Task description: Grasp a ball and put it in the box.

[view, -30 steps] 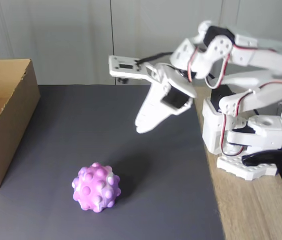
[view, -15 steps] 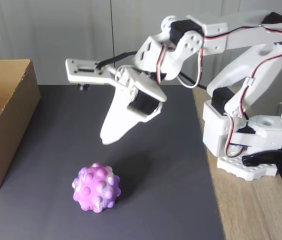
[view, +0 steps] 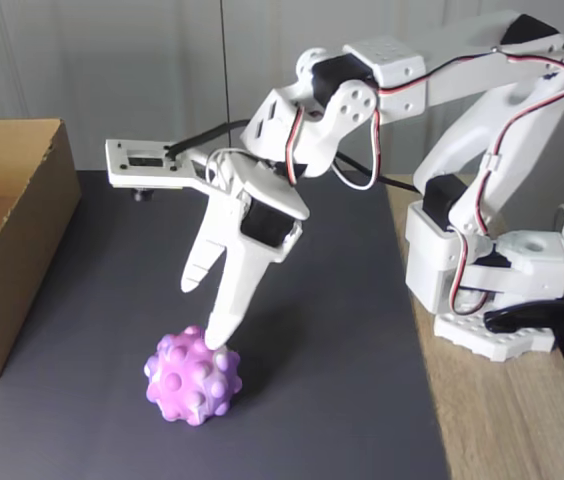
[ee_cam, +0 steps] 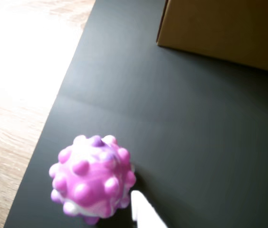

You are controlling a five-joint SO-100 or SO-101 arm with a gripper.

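The bumpy pink, purple and white ball (view: pixel 193 377) sat on the dark mat near the bench's front edge. The white hand (view: pixel 208 316) hung over it, fingers spread, one tip seemingly touching it. The brown cardboard box (view: pixel 7 235) stood at the left edge.

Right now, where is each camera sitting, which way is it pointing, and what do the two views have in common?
Wrist view: rides on the arm, looking down at the dark mat, with the ball close below, a corner of the box ahead, and one white finger tip at the bottom edge.
Fixed view: stands in front of the table, looking slightly down at the whole arm; the tool is open just above the ball, box at left.
Shared: ball, box, mat, tool.
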